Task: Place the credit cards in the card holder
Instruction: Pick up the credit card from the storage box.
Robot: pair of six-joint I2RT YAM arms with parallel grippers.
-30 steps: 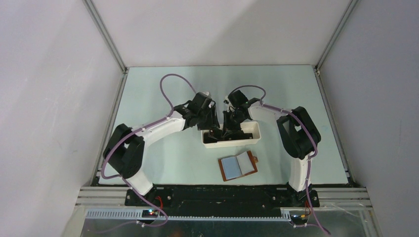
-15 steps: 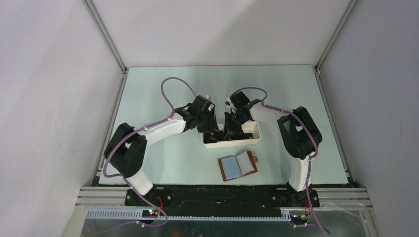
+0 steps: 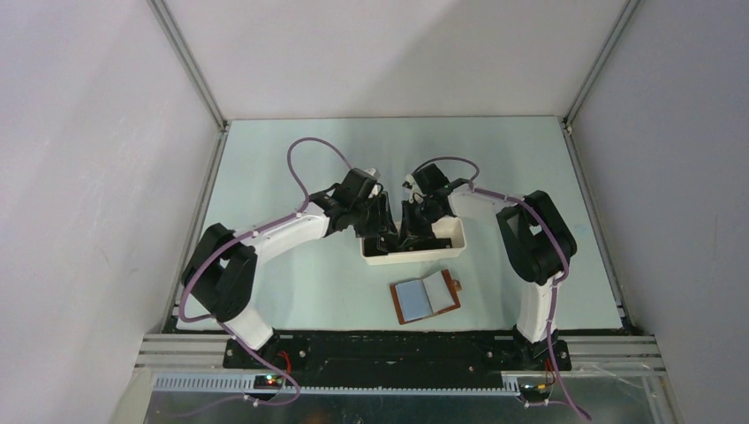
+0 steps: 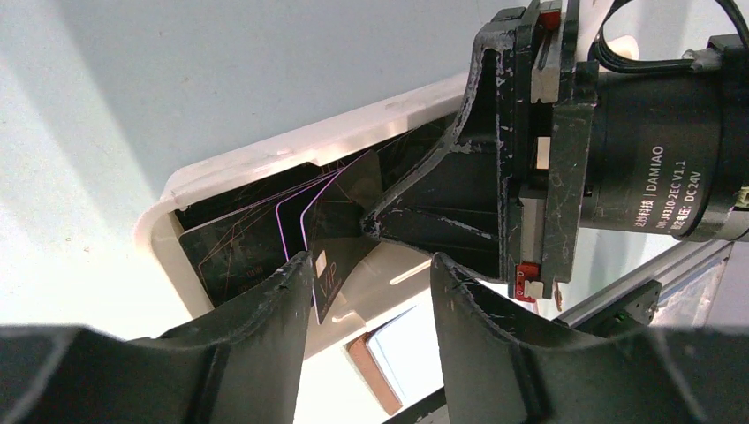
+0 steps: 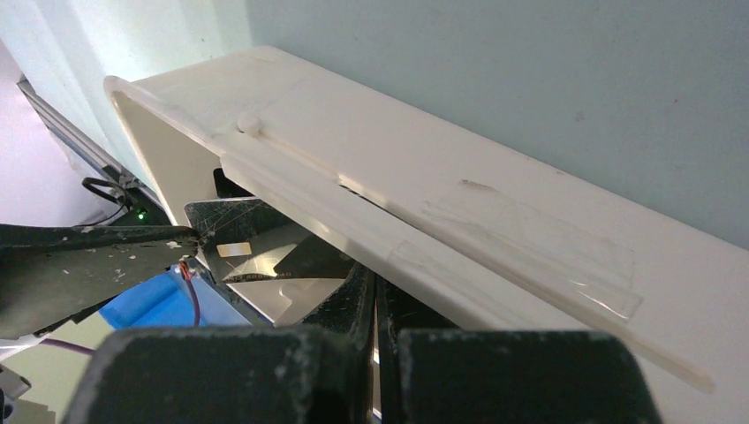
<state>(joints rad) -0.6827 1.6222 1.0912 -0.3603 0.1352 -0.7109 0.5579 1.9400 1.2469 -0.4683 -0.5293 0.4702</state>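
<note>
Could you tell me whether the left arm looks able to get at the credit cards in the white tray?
Probably yes: the left pincer is open right at the credit cards leaning in the white tray. The shut right pincer crowds the same spot, so room is tight.

Left gripper point(image 3: 382, 236) and right gripper point(image 3: 408, 236) crowd the tray point(image 3: 415, 258).

Label on right arm motor point(image 4: 658, 150): "DAMIAO", "DM-J4310-2EC V1.1", "DC24V".
</note>
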